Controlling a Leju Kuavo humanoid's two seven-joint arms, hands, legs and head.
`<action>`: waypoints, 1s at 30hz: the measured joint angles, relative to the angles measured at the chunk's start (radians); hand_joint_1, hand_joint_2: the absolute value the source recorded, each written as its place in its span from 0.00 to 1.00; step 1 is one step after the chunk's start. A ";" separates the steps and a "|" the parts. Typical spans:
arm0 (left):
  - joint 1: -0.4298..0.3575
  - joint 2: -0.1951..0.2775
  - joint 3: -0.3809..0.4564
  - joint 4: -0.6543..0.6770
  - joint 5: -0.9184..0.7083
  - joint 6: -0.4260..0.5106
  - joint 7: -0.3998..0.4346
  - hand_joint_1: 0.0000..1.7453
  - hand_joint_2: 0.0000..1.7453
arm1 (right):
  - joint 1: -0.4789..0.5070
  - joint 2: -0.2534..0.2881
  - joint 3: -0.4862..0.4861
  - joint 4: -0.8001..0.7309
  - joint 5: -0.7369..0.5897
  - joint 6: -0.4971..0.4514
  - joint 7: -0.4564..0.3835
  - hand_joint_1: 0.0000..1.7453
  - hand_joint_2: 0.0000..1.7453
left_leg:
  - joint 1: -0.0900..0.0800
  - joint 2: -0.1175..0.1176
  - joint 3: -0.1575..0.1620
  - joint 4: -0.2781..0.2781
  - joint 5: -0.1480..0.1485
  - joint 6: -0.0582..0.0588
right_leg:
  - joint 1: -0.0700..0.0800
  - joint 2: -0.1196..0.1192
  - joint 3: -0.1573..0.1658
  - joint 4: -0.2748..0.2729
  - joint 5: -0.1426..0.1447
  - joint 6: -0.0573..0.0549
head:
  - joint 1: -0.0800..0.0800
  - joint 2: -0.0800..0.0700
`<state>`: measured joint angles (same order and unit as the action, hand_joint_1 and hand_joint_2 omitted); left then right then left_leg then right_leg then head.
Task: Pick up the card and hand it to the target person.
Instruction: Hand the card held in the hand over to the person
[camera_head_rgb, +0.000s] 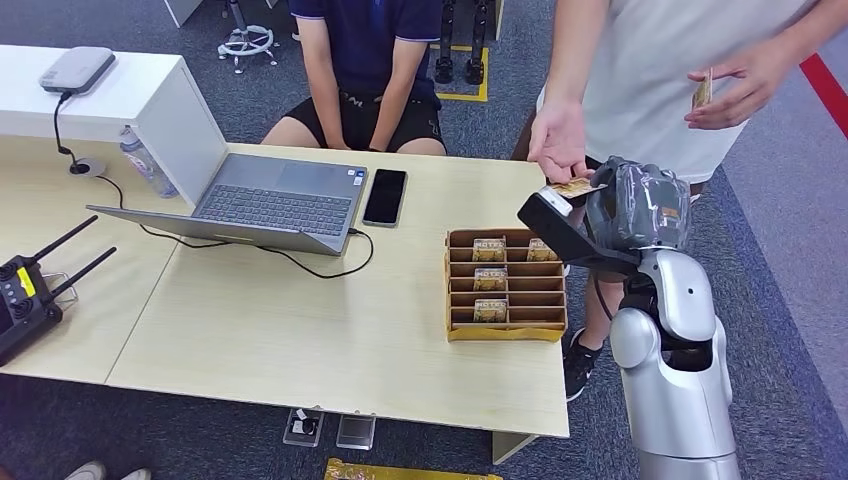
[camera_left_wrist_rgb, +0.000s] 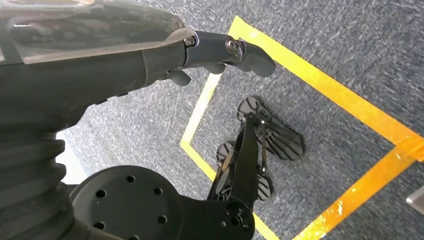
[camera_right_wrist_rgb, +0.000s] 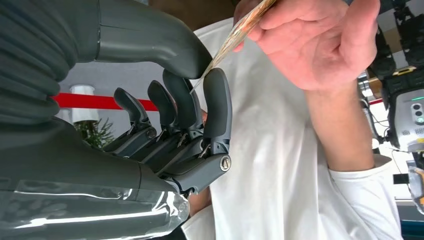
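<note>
Card (camera_head_rgb: 574, 187): thin, flat, gold-brown with printed pattern; lettering too small to read. Seen edge-on in the right wrist view (camera_right_wrist_rgb: 235, 36), slightly bowed. Position: raised beyond the far right corner of the surface (camera_head_rgb: 300, 320), above and behind the card box (camera_head_rgb: 506, 285).

Right robot hand (camera_head_rgb: 590, 205): thumb and one dark finger (camera_right_wrist_rgb: 217, 100) pinched on the card's lower end; other fingers lay curled alongside.

Person's hand (camera_head_rgb: 560, 145): belonged to a standing person in a white shirt; fingers touched the card's upper end. That person's other hand (camera_head_rgb: 740, 85) held a second, similar card.

Left robot hand (camera_left_wrist_rgb: 220, 52): hung over grey carpet with yellow tape lines, fingers loosely apart, holding nothing.

Card box: brown, slotted rows, several similar cards upright inside.
</note>
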<state>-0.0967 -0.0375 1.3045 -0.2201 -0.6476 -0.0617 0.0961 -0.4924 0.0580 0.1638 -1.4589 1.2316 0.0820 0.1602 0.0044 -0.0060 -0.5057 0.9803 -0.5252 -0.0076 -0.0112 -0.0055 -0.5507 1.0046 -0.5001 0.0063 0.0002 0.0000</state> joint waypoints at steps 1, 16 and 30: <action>0.000 0.000 0.001 0.000 0.002 -0.004 -0.001 0.00 1.00 | 0.000 0.001 -0.001 0.003 0.000 0.000 0.000 0.63 1.00 | 0.000 0.000 0.000 0.000 0.000 0.000 | 0.000 0.000 0.000 0.000 0.000 0.000 | 0.000 0.000; 0.000 0.007 0.005 0.000 0.009 -0.033 0.004 0.00 1.00 | 0.001 0.013 -0.003 0.021 0.006 0.000 0.000 0.51 1.00 | 0.000 0.000 0.000 0.000 0.000 0.000 | 0.000 0.000 0.000 0.000 0.000 0.000 | 0.000 0.000; 0.003 0.007 0.016 0.000 0.019 0.000 0.014 0.00 0.00 | 0.087 0.012 -0.175 -0.009 -0.430 -0.108 -0.240 0.00 1.00 | 0.000 -0.002 0.000 0.000 0.000 0.000 | 0.000 -0.002 0.000 -0.001 0.000 0.000 | -0.002 0.000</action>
<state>-0.0935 -0.0305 1.3208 -0.2198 -0.6291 -0.0622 0.1103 -0.4053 0.0698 -0.0110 -1.4674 0.8020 -0.0260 -0.0801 0.0044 -0.0079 -0.5062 0.9806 -0.5254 -0.0074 -0.0110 -0.0073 -0.5503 1.0038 -0.5003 0.0064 -0.0020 0.0000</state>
